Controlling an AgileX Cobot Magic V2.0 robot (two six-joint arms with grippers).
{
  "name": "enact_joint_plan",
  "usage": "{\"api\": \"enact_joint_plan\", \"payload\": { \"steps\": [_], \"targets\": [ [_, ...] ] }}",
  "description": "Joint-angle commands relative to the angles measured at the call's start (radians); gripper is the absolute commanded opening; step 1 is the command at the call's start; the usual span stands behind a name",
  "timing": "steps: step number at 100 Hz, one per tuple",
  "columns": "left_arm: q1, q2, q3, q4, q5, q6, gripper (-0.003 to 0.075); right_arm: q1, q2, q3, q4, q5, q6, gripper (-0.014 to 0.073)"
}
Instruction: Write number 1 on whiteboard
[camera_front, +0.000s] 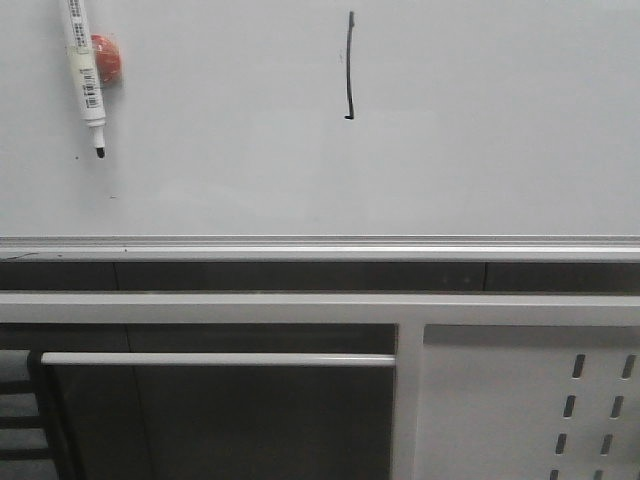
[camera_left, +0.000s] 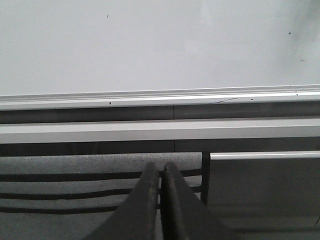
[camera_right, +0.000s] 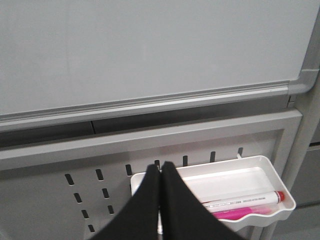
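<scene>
One stroke stood finished on the whiteboard (camera_front: 480, 150): the number 1 (camera_front: 350, 68), a thin black and nearly upright line with a tiny foot at its lower end, sat in the upper middle of the front view. A marker (camera_front: 86, 72) hung in the upper left of that view, uncapped, its black tip pointing down and well apart from the stroke, with a red-orange blob (camera_front: 108, 58) just behind its barrel; what held it there I could not tell. Judging from this, the writing step looked done and the task was at or near its end.

Neither arm showed in the front view. The left hand (camera_left: 161, 172) was clenched with its fingers pressed together on nothing, low in its wrist view and below the board's silver rail (camera_left: 160, 95). The right hand (camera_right: 160, 172) was likewise clenched and held nothing, in front of the grey perforated panel (camera_right: 60, 195).

If anything was left, it seemed to be putting the marker away, which would call for a hand to release, rise to the upper left and close on the barrel.

A white tray (camera_right: 287, 202) hooked on the panel, lower right of the right wrist view, held a white pen with a red cap (camera_right: 245, 200) and a pink pen (camera_right: 235, 214) lying beside it
</scene>
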Motion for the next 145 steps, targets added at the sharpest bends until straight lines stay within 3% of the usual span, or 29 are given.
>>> {"api": "enact_joint_plan", "payload": {
  "steps": [1,145],
  "targets": [
    [-0.010,-0.027,0.023,0.002,-0.054,-0.008,-0.0018,-0.007,-0.020,0.029,0.025,-0.027,-0.011,-0.0079],
    [-0.010,-0.027,0.023,0.030,-0.044,-0.008,-0.0018,-0.007,-0.020,0.029,0.025,-0.027,-0.011,-0.0079]
  ]
}}
